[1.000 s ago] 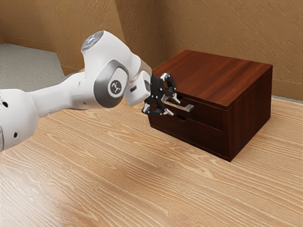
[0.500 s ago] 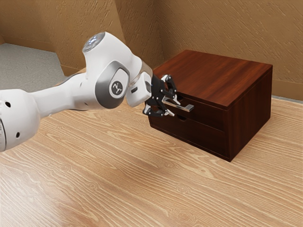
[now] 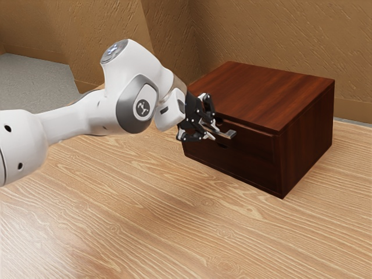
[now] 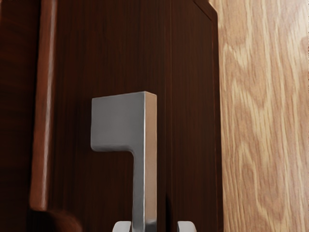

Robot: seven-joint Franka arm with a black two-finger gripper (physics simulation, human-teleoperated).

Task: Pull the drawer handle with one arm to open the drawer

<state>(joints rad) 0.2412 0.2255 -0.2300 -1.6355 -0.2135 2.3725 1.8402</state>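
A dark wooden cabinet (image 3: 264, 93) stands on the table with two drawers in its front. The top drawer (image 3: 253, 141) carries a silver bar handle (image 3: 227, 134). My black gripper (image 3: 208, 129) reaches in from the exterior view's left and is shut on that handle near its left end, one finger above the bar and one below. A thin dark gap shows along the top drawer's upper edge. In the wrist view the handle (image 4: 144, 145) runs straight out from my gripper (image 4: 153, 226), its bent end against the dark drawer front (image 4: 188, 96).
The lower drawer (image 3: 244, 167) sits flush below. The light wooden tabletop (image 3: 174, 221) stretches wide in front of the cabinet. Brown walls (image 3: 279, 35) rise close behind it, and my white arm (image 3: 87, 116) crosses the exterior view's left.
The fingers have drawn together onto the handle. The handle and the top drawer front have shifted slightly toward the exterior view's left with my hand.
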